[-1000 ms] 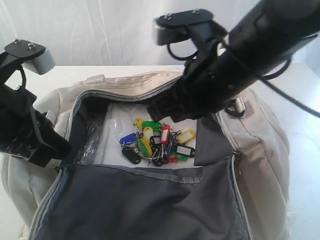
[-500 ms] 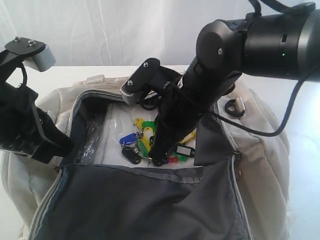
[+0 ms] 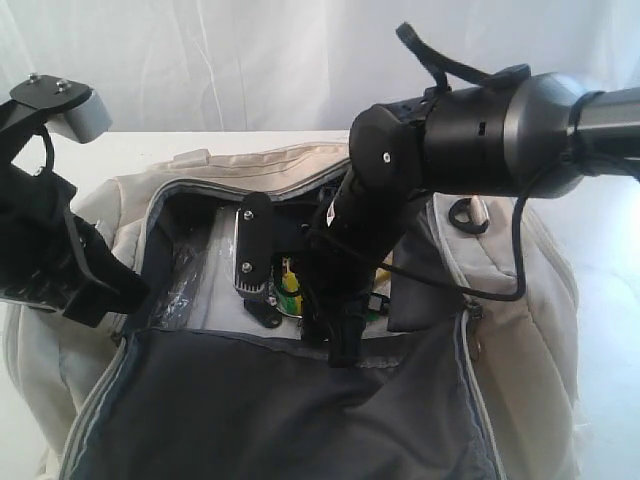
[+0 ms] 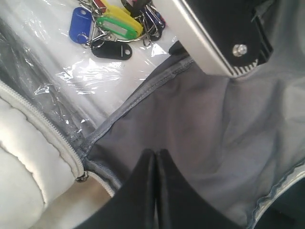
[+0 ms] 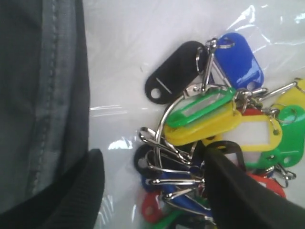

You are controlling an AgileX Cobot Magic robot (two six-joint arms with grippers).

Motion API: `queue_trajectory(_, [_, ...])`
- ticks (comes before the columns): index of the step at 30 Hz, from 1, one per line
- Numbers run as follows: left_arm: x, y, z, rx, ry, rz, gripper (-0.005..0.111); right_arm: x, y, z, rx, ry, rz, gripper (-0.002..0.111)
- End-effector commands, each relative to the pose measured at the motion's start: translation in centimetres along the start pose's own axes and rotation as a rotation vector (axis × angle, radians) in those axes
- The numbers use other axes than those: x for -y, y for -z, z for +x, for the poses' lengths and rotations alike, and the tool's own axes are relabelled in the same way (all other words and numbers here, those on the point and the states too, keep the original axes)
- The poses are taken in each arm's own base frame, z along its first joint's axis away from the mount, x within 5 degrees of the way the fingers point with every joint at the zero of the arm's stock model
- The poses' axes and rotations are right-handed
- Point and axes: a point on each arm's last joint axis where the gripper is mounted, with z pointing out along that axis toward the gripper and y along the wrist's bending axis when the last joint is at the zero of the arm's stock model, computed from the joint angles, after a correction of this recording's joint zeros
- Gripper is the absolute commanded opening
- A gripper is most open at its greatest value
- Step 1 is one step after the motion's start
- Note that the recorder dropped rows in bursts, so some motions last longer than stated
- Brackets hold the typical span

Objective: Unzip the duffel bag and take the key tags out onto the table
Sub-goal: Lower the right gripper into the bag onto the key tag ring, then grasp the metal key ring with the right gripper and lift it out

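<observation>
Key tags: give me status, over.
Left gripper shut over grey lining. Right gripper open over the key tags. Tags lie on clear plastic inside the unzipped duffel bag, not gripped. Nothing covers them.

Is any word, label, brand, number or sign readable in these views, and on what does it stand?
None can be read.
The key tags have label windows, but the ones that show look blank.
No brand or print shows on the visible parts of the duffel bag.
</observation>
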Motion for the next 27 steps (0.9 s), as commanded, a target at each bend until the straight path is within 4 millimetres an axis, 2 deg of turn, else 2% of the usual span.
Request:
queue_trajectory(1, [0.1, -0.2, 0.2, -0.015, 0.019, 0.020, 0.000, 0.5, -1.3, 0.4, -0.050, -0.017, 0.034, 0.058])
queue_trajectory(6, [0.1, -0.2, 0.2, -0.013, 0.017, 0.019, 0.000, 0.9, -2.7, 1.1, -0.110, -0.111, 0.066, 0.058])
queue_trajectory(12, [0.1, -0.2, 0.2, -0.013, 0.018, 0.021, 0.000, 0.5, -4.3, 1.3, -0.122, -0.138, 0.024, 0.058])
queue_trajectory(17, [0.1, -0.2, 0.2, -0.008, 0.020, 0.021, 0.000, 0.1, -4.8, 1.2, -0.124, -0.156, -0.007, 0.057])
queue_trajectory(22, [0.1, -0.2, 0.2, -0.008, 0.020, 0.021, 0.000, -1.7, -4.8, 0.3, -0.174, -0.015, -0.105, 0.041])
queue_trajectory(27, [0.1, -0.2, 0.2, -0.010, 0.020, 0.022, 0.000, -2.6, -4.9, -0.9, -0.161, 0.051, -0.111, 0.040])
